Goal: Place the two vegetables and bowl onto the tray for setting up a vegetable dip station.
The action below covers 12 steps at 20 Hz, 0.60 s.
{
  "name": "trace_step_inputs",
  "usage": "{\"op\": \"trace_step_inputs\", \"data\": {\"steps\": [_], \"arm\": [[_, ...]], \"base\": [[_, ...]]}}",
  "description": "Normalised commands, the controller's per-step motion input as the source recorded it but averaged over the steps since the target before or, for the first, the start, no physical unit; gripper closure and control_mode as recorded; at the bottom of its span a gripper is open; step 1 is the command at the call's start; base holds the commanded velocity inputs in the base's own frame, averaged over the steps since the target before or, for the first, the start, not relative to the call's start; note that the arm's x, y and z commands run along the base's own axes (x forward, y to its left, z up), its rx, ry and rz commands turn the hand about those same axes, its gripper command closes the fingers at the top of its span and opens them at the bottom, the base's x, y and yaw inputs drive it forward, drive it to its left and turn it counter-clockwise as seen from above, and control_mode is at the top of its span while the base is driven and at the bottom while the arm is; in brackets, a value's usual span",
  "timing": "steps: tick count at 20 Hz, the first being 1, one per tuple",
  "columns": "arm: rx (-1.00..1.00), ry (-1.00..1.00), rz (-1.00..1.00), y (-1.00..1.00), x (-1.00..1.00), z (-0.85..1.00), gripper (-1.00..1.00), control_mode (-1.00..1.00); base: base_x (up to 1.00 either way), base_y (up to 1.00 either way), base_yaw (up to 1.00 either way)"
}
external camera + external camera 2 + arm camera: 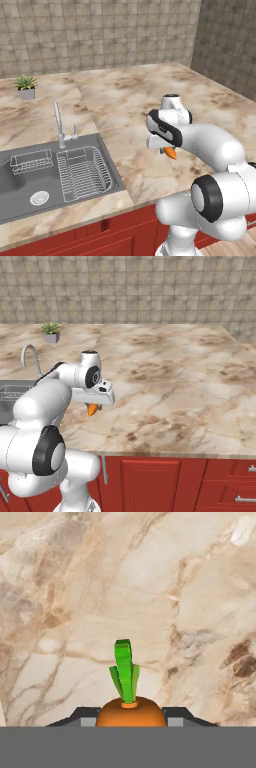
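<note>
One vegetable, the carrot, sits clamped in the claw above bare worktop; judging by this, nothing is trayed yet.

Beige tiled walls meet in the corner behind a marbled desk, red cabinets below, a steel sink with its tap, a potted plant near the wall
</note>
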Motion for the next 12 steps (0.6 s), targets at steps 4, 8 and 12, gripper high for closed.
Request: {"op": "trace_step_inputs", "data": {"steps": [4, 8, 12], "arm": [[0.00, 0.00, 0.00, 0.00, 0.00, 0.00, 1.00, 1.00], [0.00, 0.00, 0.00, 0.00, 0.00, 0.00, 1.00, 1.00], [0.00, 0.00, 0.00, 0.00, 0.00, 0.00, 1.00, 1.00]], "base": [[0.00, 0.87, 0.23], [0.07, 0.73, 0.04], [0.08, 0.80, -0.01]]}}
